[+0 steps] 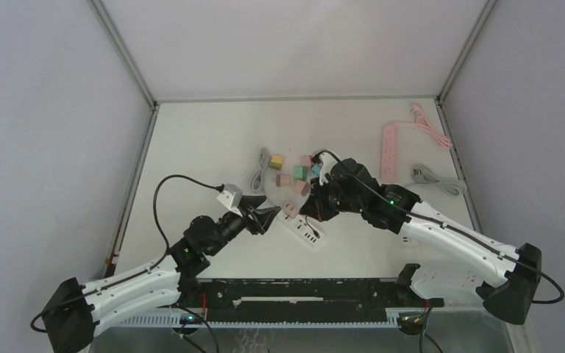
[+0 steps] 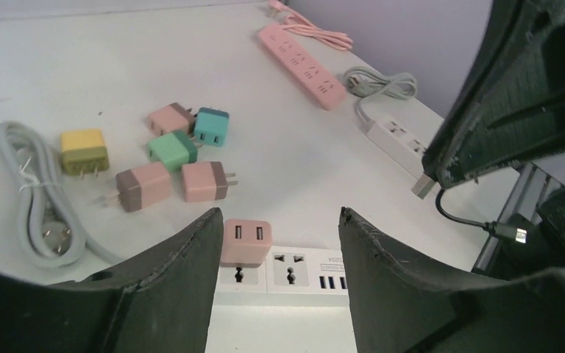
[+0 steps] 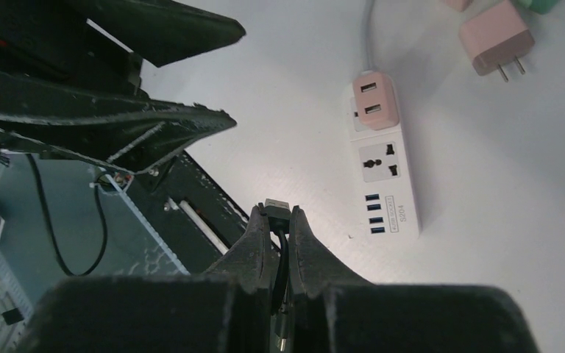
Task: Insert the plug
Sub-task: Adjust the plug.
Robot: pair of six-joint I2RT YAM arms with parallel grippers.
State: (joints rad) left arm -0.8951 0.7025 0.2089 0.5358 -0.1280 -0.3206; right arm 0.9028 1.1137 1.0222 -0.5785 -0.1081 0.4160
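The pink charger (image 2: 246,240) sits in your white power strip (image 2: 294,273), the left gripper (image 2: 280,215) released near it. Your right gripper (image 3: 277,213) grasps a USB plug (image 3: 276,206); it is not yet in the ports at the strip's four o'clock end.

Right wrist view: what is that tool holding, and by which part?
Right tool grips the black USB cable just behind its metal plug, which pokes out in front.

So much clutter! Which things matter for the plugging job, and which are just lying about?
In use: white power strip, pink adapter plugged into it, USB plug in right gripper.
Lying about: loose coloured adapters, pink power strip, grey cable.
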